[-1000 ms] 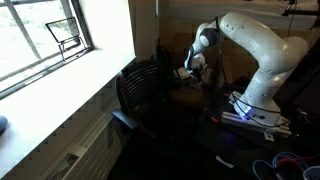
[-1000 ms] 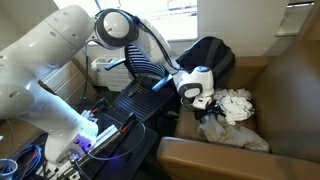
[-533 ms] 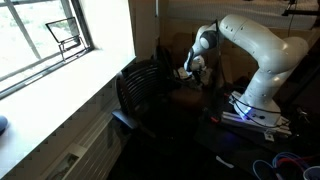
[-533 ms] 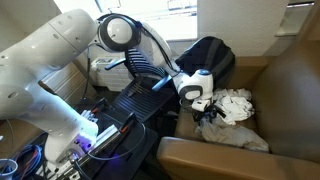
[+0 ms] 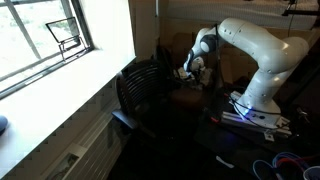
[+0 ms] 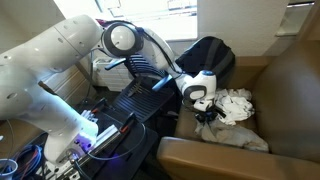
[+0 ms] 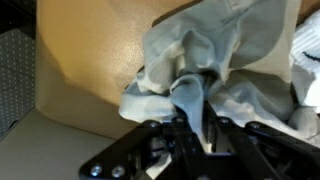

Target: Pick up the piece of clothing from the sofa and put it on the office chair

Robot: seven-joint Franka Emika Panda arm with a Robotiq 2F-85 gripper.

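Having sunk into the clothing, our gripper now pinches a fold (grasp looks made); we judge lifting next.

Glossy white rounded arm, black gripper

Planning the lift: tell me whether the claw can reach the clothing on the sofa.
Probably yes: the claw is down on the clothing, with a fold seemingly pinched in its grip; nothing blocks it.
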